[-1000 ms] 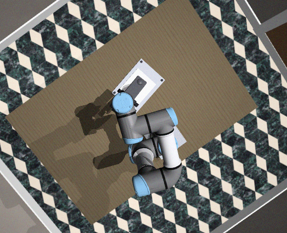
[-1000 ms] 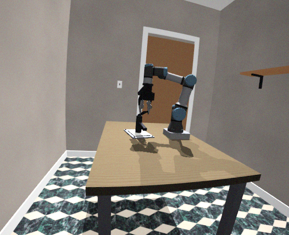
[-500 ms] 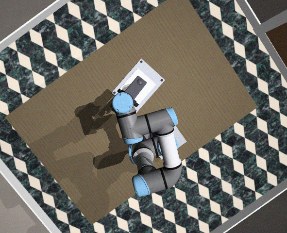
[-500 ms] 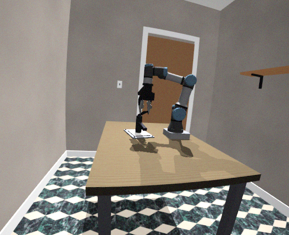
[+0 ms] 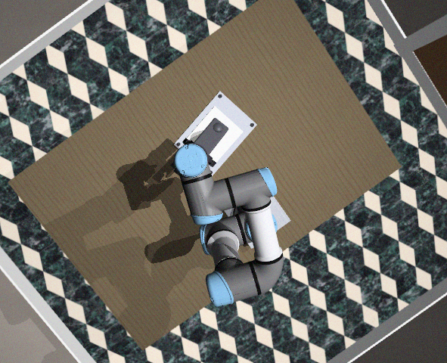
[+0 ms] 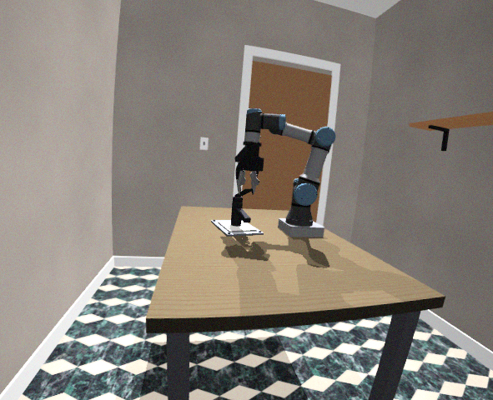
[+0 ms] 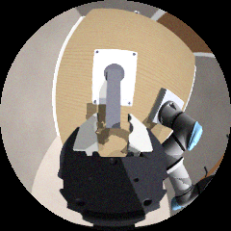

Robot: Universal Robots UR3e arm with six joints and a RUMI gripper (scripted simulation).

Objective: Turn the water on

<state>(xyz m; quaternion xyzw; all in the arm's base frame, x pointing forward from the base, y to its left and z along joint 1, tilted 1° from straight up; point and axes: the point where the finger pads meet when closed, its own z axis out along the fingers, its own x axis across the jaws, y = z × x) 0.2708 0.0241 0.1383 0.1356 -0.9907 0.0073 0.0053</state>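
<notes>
The dark tap (image 6: 236,212) stands on a white base plate (image 5: 237,113) (image 6: 220,225) (image 7: 126,60) on the wooden table. Its grey lever (image 6: 245,192) (image 7: 113,101) slants upward from the tap's top. My gripper (image 6: 247,187) (image 7: 113,114) points straight down over the lever's free end. Its pale fingers are partly open and stand on either side of the lever's tip, not clamped on it. In the overhead view the arm's blue wrist joint (image 5: 191,159) hides the fingers.
The arm's base (image 6: 301,227) sits on a grey block to the right of the tap plate. The table (image 6: 280,279) stands near a door (image 6: 291,107) and a wall shelf (image 6: 461,120) is at the right.
</notes>
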